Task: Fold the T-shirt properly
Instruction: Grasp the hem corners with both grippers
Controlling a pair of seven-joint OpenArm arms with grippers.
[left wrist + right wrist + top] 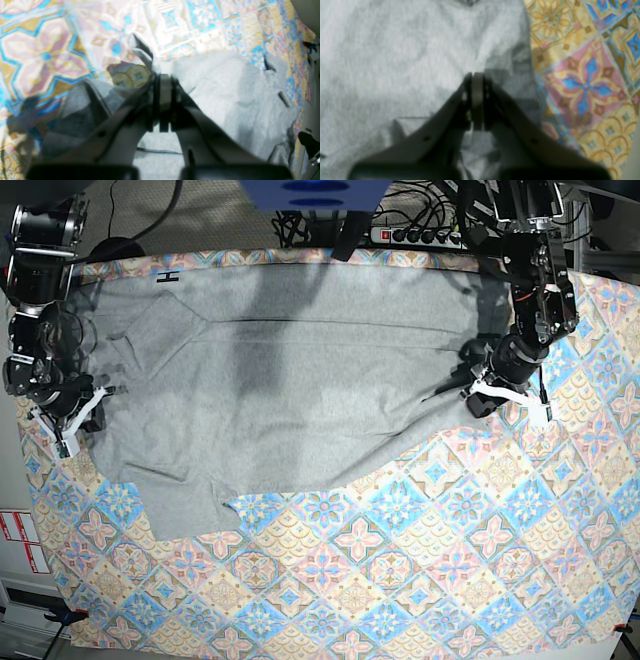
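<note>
Broadly: T-shirt [290, 380] spread plain side up across far half of tablecloth [400, 560], one sleeve trailing near. Left gripper [165, 75] clenched on bunched shirt edge, lifting it. Right gripper [477, 75] pressed closed at opposite shirt edge, empty above the flat fabric.

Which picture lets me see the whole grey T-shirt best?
The base view: the T-shirt lies spread across the patterned tablecloth, most of its edges showing. The left wrist view shows bunched grey cloth around the left gripper and only part of the shirt beyond; the right wrist view shows only a flat patch near one edge at the right gripper.
</note>
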